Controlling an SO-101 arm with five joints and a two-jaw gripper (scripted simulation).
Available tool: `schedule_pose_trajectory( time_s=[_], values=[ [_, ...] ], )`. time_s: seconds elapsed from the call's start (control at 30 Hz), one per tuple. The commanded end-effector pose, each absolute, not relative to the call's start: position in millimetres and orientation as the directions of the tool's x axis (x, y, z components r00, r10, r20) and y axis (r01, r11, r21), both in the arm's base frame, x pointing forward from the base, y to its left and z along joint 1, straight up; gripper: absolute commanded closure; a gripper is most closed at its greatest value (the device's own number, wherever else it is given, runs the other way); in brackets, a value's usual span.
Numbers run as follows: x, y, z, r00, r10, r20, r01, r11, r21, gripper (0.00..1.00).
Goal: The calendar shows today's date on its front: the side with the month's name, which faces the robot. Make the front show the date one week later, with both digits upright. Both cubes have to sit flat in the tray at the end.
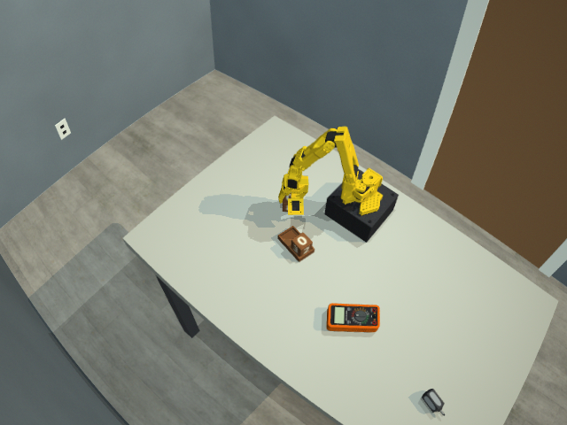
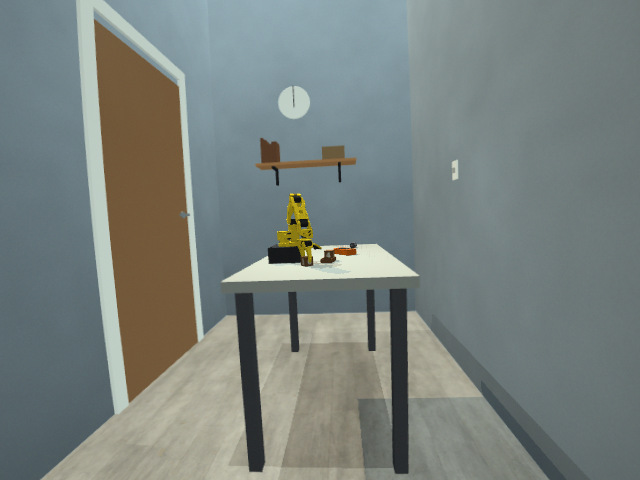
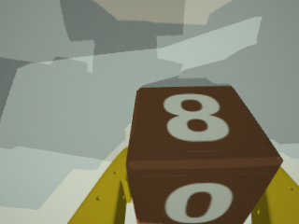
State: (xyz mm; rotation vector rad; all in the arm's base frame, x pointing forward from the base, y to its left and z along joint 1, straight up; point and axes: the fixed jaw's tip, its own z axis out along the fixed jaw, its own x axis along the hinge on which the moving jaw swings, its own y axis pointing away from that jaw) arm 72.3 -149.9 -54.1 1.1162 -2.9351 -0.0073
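My gripper [image 1: 287,204] is shut on a brown number cube [image 3: 201,154], low over the table, a little behind the tray. In the wrist view the cube sits between my yellow fingers, showing an 8 on one face and a 0 on the face nearer the camera. The cube also shows in the exterior view [image 2: 306,260] at my fingertips. The brown calendar tray [image 1: 290,243] lies on the table in front of my base. The other cube [image 1: 301,243] sits in the tray's right half with a 0 on top; the left half is empty. The tray's front face is hidden.
My black base [image 1: 361,211] stands behind the tray. An orange multimeter [image 1: 353,317] lies further forward on the table. A small dark object [image 1: 433,401] lies near the front right edge. The table's left edge is well away from the tray.
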Motion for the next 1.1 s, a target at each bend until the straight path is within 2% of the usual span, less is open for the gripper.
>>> schedule_pose_trajectory(
  time_s=[0.0, 0.4, 0.77, 1.07],
  values=[
    [72, -149, -56, -0.753, -0.658, -0.005, -0.658, 0.753, 0.019, 0.87],
    [72, -149, -56, -0.753, -0.658, -0.005, -0.658, 0.753, 0.019, 0.99],
    [72, -149, -54, -0.753, -0.658, -0.005, -0.658, 0.753, 0.019, 1.00],
    [72, -150, -34, -0.753, -0.658, -0.005, -0.658, 0.753, 0.019, 1.00]
  ],
)
